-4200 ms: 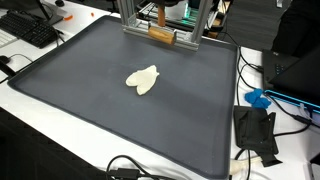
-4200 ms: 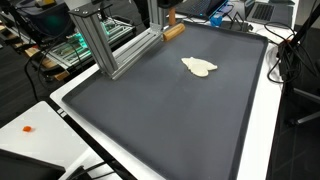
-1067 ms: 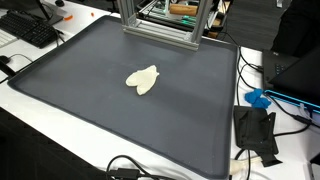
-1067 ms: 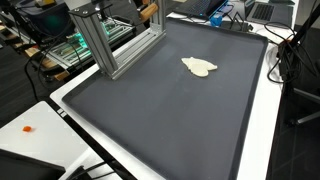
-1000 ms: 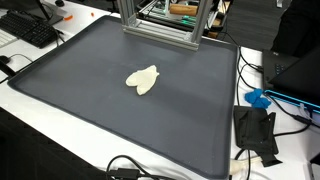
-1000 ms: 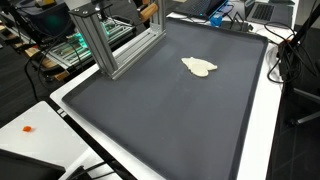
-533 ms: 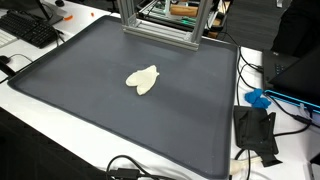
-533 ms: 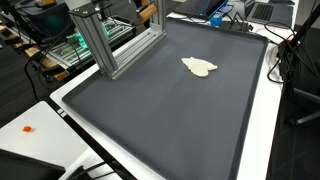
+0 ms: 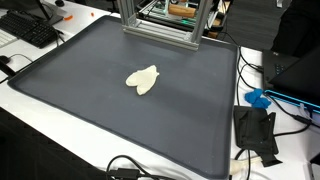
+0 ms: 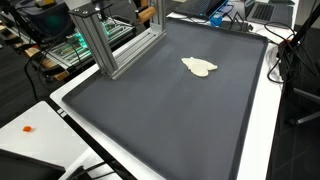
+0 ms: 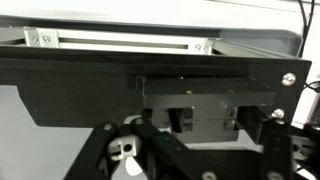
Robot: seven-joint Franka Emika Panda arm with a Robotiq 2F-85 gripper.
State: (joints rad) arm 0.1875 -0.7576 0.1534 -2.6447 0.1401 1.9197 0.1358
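A brown wooden block [image 9: 181, 8] [image 10: 146, 13] sits up behind the aluminium frame [image 9: 160, 30] [image 10: 100, 40] at the back of the dark grey mat [image 9: 90, 110] [image 10: 170, 120]. A cream, lumpy object [image 9: 142, 79] [image 10: 199, 67] lies near the middle of the mat. Neither exterior view shows my gripper clearly. In the wrist view my gripper [image 11: 205, 145] is only dark linkages at the bottom, close to a black shelf [image 11: 100, 85] under an aluminium bar [image 11: 120, 40]. How its jaws stand is too dark to read, and no block shows between them.
The mat lies on a white table. A keyboard [image 9: 35, 30] lies at one back corner. A blue item [image 9: 258, 98], a black device [image 9: 255, 130] and cables [image 9: 130, 170] border the mat. A small orange piece [image 10: 28, 128] lies on the white surface.
About four seconds ago the wooden block was at the frame's base on the mat; it is now higher up, behind the frame. The block has moved slightly over the last second.
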